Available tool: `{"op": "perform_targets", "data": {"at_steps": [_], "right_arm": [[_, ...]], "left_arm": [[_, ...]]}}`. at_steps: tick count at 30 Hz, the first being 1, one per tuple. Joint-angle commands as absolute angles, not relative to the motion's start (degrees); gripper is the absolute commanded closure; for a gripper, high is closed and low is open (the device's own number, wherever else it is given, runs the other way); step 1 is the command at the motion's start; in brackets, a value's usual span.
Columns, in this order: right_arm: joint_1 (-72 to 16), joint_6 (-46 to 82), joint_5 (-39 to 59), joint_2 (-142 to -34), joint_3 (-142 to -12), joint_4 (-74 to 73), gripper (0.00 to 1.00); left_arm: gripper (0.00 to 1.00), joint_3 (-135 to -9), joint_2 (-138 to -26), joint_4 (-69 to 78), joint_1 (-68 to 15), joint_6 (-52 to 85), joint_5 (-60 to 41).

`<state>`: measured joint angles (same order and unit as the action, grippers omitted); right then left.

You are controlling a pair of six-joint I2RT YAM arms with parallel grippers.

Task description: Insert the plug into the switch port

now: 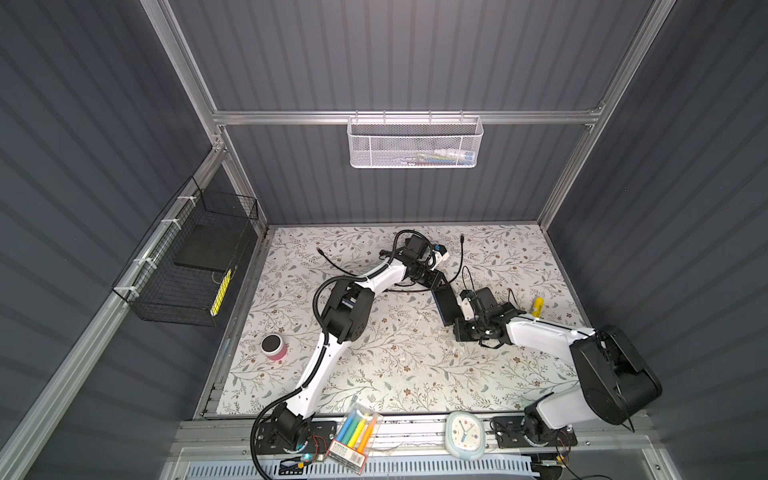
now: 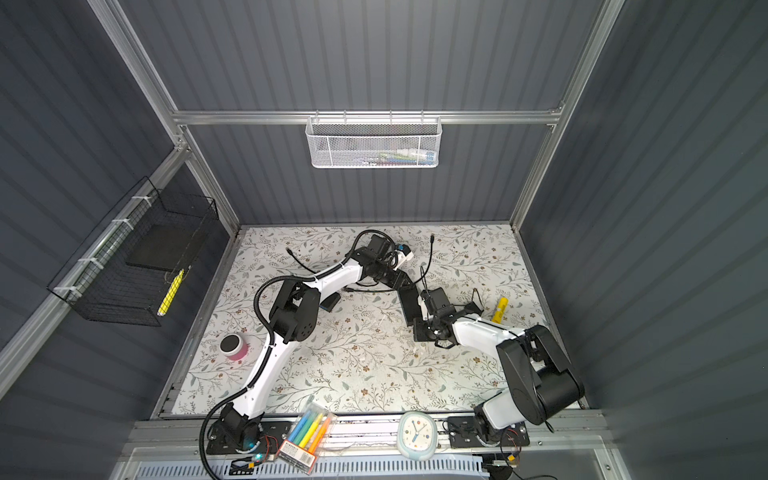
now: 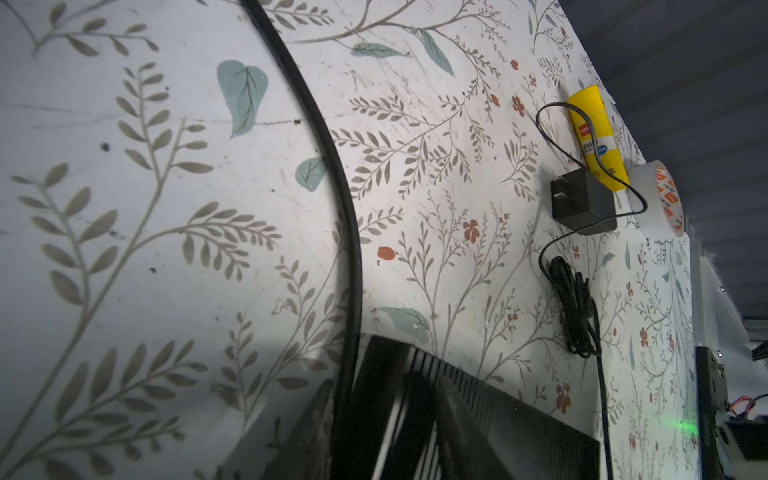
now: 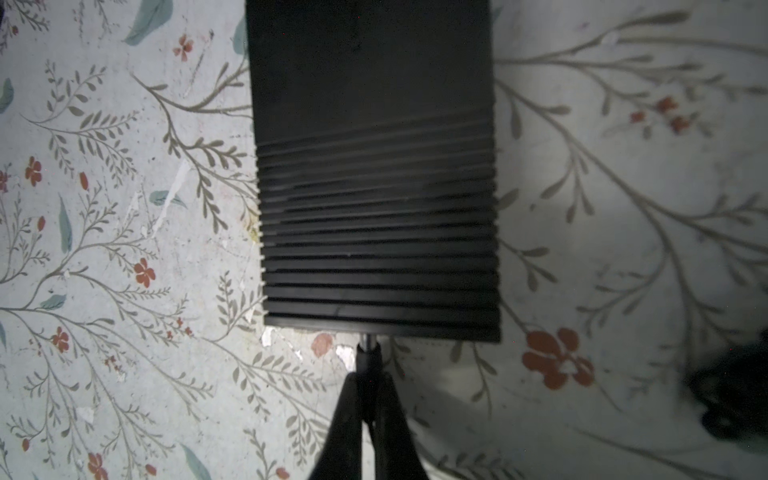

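At the switch edge, the right arm lies low, jaws pinching the plug; left jaws unclear

In both top views even overhead light keeps the tabletop bright, while the grey walls stay dim. Shadows under the arms are soft, and the wide lens splays the walls outward toward the frame edges. The left wrist view is dim and blurred across its lower left and sharper toward the upper right, with a green glow flaring at lower right. In the right wrist view the switch reads almost black. The fingers and plug at the bottom are out of focus, and the right side lies in blurred shadow.
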<state>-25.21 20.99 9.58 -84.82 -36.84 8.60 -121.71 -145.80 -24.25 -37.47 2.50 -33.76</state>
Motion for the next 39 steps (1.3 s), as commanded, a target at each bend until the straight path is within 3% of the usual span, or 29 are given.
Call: {"op": "perform_targets", "data": {"at_steps": [1, 39], "right_arm": [[-25.01, 21.45, 9.91, -85.45, -38.49, 9.31, 1.0], [-20.9, 12.63, 11.83, -94.74, -50.64, 13.45, 1.0]], "left_arm": [[0.62, -122.48, -147.64, -27.29, -37.8, 0.8, -33.72], [0.71, -117.54, -146.67, -26.03, -39.79, 0.41, -37.0]]}}
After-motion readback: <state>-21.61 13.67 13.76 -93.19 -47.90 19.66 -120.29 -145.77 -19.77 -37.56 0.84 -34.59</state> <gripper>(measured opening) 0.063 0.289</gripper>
